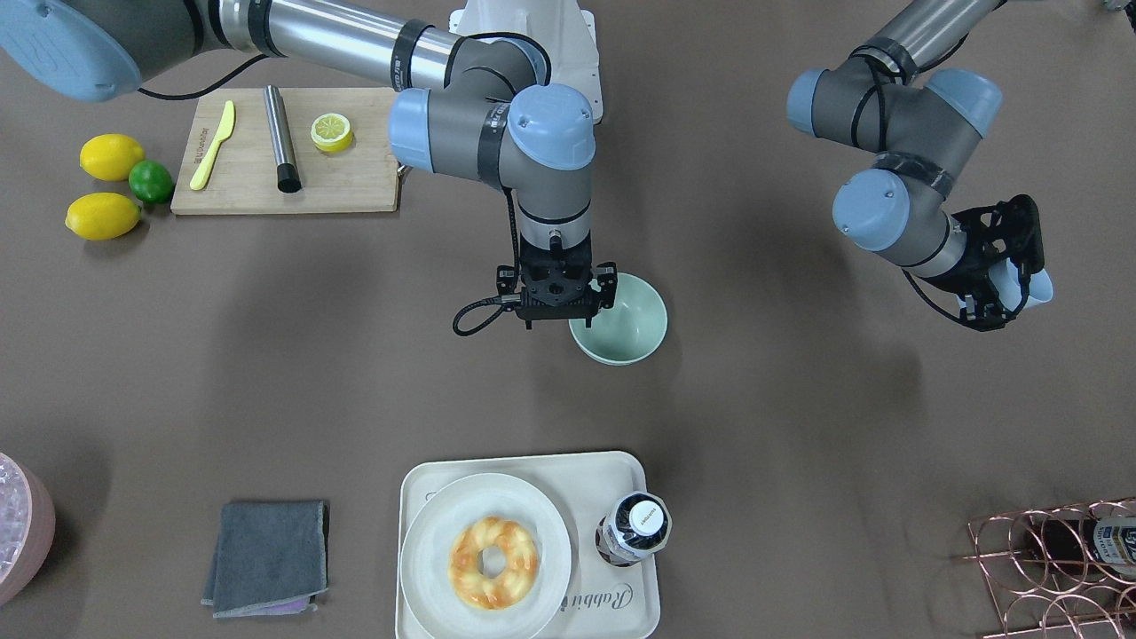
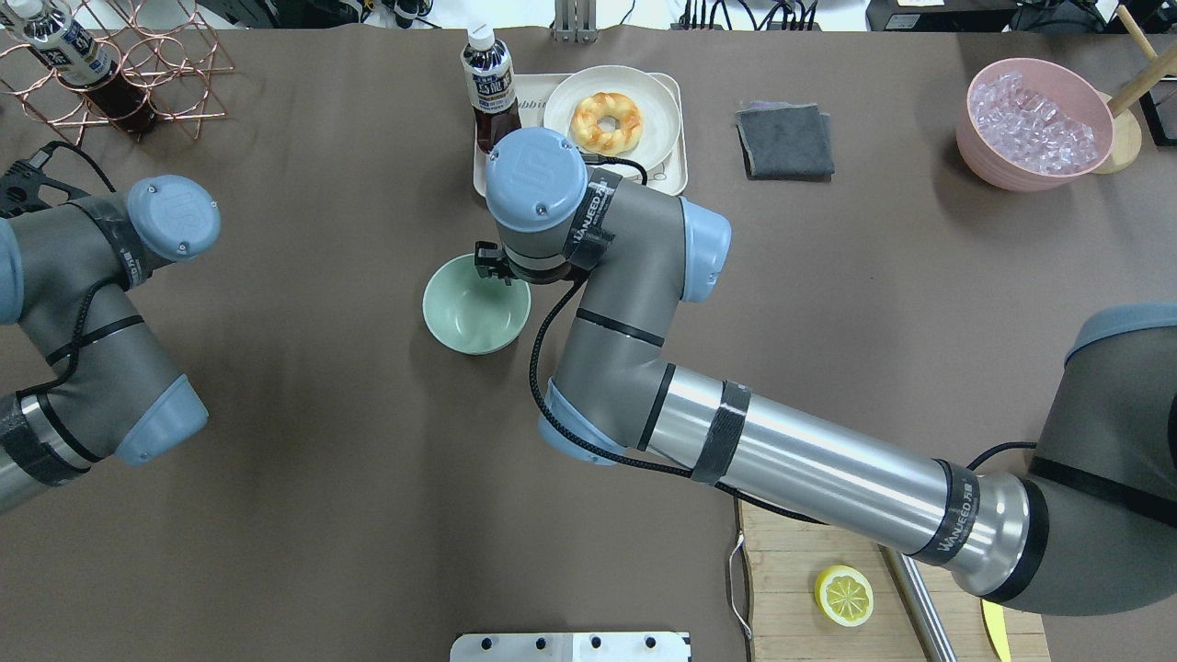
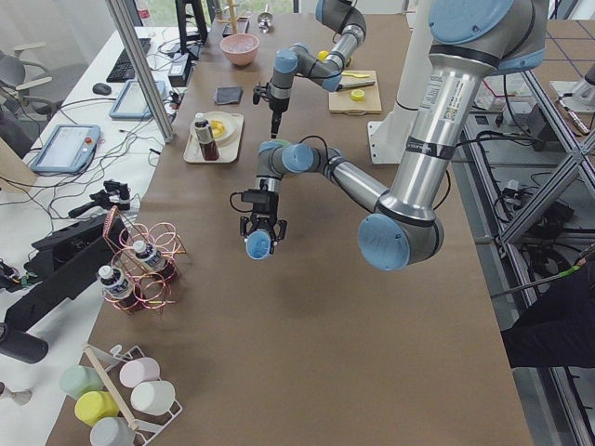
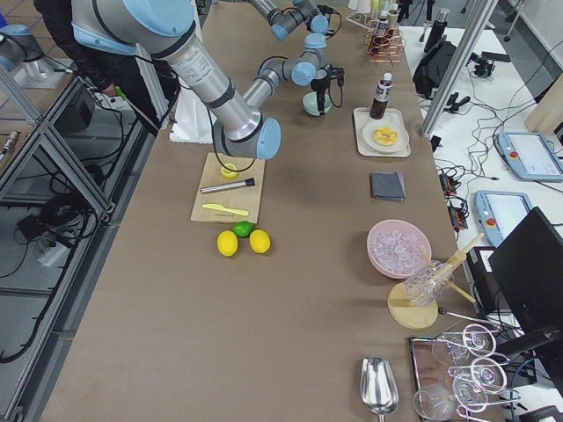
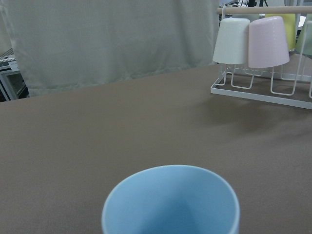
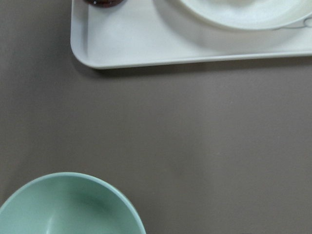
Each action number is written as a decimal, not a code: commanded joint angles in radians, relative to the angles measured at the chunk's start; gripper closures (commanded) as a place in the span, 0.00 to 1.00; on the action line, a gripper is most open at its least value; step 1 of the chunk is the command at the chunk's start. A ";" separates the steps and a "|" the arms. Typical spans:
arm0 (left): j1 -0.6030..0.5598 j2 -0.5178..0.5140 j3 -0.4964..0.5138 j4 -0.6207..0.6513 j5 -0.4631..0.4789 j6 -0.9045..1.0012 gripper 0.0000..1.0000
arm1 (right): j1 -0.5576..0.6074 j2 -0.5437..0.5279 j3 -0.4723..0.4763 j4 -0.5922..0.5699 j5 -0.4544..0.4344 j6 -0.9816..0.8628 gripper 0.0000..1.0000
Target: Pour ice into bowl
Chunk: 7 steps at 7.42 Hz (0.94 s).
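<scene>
The pale mint-green bowl (image 1: pixel 628 327) stands upright near the table's middle and holds nothing; it also shows in the overhead view (image 2: pixel 471 311) and the right wrist view (image 6: pixel 68 209). My right gripper (image 1: pixel 561 306) points straight down at the bowl's rim on the robot's side; I cannot tell whether it is open or shut. My left gripper (image 1: pixel 1012 284) is shut on a light blue cup (image 5: pixel 170 202), held on its side above the table far from the bowl. No ice shows in the cup. Clear ice cubes (image 2: pixel 1034 119) fill the pink tub (image 2: pixel 984 161).
A white tray (image 1: pixel 612 479) holds a plate with a doughnut (image 1: pixel 493 563) and a bottle (image 1: pixel 635 528). A grey cloth (image 1: pixel 266 557) lies beside it. A cutting board (image 1: pixel 355 182), lemons (image 1: pixel 106 186) and a copper wire rack (image 1: pixel 1047 568) stand at the edges.
</scene>
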 commanded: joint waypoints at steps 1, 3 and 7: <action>0.013 -0.105 -0.031 0.098 -0.024 0.002 0.33 | 0.148 -0.036 0.139 -0.162 0.141 -0.120 0.03; 0.020 -0.168 -0.055 0.141 -0.035 0.002 0.33 | 0.294 -0.100 0.228 -0.247 0.256 -0.392 0.03; 0.072 -0.297 -0.119 0.144 -0.115 0.018 0.33 | 0.561 -0.500 0.393 -0.219 0.444 -0.733 0.05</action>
